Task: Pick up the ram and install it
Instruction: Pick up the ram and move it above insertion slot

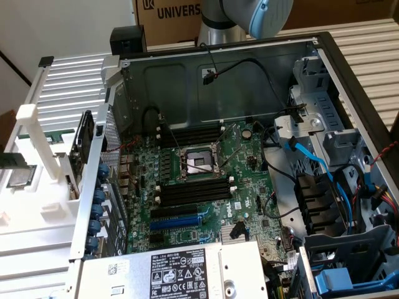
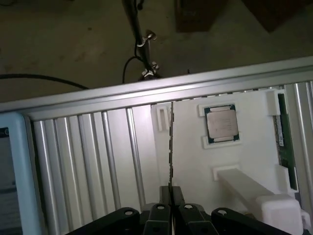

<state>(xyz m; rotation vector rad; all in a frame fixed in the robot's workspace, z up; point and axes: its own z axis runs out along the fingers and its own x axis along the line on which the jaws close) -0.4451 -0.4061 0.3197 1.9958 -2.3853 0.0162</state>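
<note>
"Where is the ram?"

"The tool [image 2: 171,192] is pinched tight on the ram [image 2: 171,147]. We see only its thin edge. It sticks straight out from the tool, over the white tray [image 2: 195,166]."

"And in the exterior view?"

"It pokes in at the far left edge, halfway down. Its long side runs left to right."

"Where are the black slots [image 1: 193,190]?"

"In the middle of the frame, well apart from the ram, off to the exterior view's right. They run nearly the same way."
</note>
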